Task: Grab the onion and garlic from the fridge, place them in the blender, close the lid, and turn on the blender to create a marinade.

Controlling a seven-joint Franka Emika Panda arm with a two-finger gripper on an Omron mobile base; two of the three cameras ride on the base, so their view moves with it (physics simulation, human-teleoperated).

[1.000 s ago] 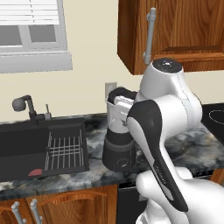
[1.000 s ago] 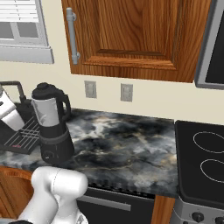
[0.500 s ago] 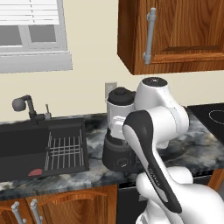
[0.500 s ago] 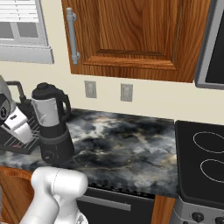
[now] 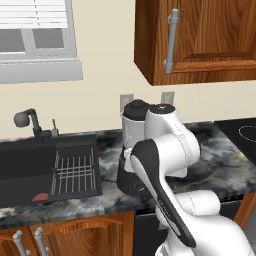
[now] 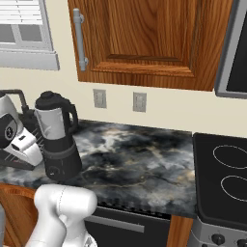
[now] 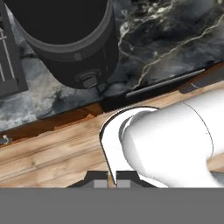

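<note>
Jaws have closed empty, above blender (image 7: 70,39) knob (image 7: 89,80).

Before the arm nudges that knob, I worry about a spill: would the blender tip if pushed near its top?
Possibly. The blender is tall, so a high push gives leverage. Its wide black base probably steadies it, and the lid sits on the jar, limiting spills.

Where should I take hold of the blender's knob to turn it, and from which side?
Pinch the small round knob across its rim, coming straight in from the counter-edge side: it juts out of the black base low on the front, facing that edge. The tool is shut, so open it first.
</note>
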